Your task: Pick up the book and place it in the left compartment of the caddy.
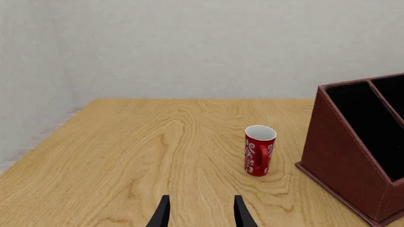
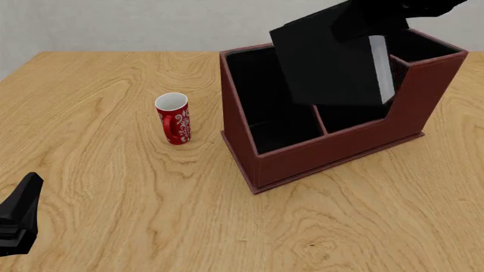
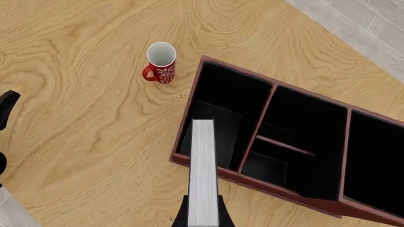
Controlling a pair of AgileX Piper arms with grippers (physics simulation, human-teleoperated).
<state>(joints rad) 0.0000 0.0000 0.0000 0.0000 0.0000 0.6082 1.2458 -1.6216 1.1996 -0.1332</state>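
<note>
The black book [image 2: 325,62] hangs tilted in the air over the caddy [image 2: 332,153], its white page edge [image 3: 203,170] facing the right wrist camera. My right gripper [image 3: 203,218] is shut on the book's upper end, with a finger on each cover. From the right wrist view the book's lower end sits above the left compartment [image 3: 218,113]. That compartment [image 2: 253,90] is a long black slot along the caddy's left end wall. My left gripper [image 1: 200,215] stands open and empty low over the table, far left of the caddy [image 1: 353,161].
A red mug [image 2: 173,118] with white patterns stands upright on the wooden table, just left of the caddy's end wall. It also shows ahead of my left gripper as the mug [image 1: 259,150]. A crossbar splits the caddy's middle section [image 3: 277,142].
</note>
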